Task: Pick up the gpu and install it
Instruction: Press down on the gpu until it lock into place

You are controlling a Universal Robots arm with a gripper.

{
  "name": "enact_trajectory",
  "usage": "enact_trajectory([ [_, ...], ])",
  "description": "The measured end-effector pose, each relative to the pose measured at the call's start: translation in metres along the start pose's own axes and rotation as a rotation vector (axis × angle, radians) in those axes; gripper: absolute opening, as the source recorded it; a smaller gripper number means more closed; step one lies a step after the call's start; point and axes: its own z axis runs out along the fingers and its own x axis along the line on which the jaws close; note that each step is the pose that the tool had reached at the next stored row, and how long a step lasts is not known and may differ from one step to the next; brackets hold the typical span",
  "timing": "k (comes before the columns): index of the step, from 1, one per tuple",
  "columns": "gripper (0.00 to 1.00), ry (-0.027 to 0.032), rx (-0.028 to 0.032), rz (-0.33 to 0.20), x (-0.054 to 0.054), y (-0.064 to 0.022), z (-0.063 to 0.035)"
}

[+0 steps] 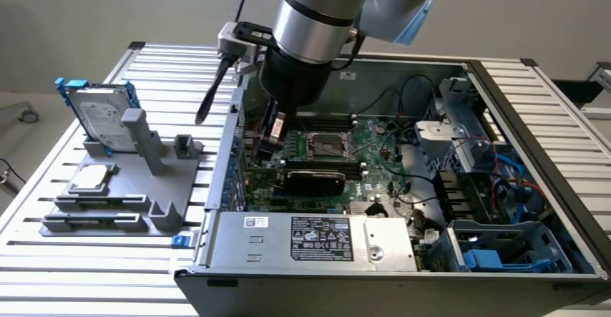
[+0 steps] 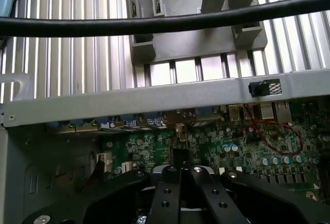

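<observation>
My end effector (image 1: 270,132) hangs inside the open computer case (image 1: 534,102), low over the motherboard (image 1: 368,142), near the case's wall on the exterior view's left. In the wrist view its fingers (image 2: 167,193) stand close together, though I cannot tell whether they grip anything. The gpu (image 1: 314,181) appears seated upright on the board, black rounded cover showing, between the CPU socket (image 1: 323,144) and the power supply (image 1: 315,238). I judge it light and stiff but delicate: best held by the long edges of its cover, clear of the circuitry.
</observation>
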Motion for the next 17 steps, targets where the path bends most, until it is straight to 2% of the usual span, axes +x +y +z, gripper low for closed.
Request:
enact_trajectory([
  [6, 0.11, -0.0050, 0.0450, 0.002, -0.001, -0.0068, -0.0021],
  [12, 0.11, -0.0111, 0.1007, 0.005, -0.001, -0.0119, -0.0035],
  [17, 0.11, -0.0156, 0.1411, 0.006, -0.002, -0.0177, -0.0051],
])
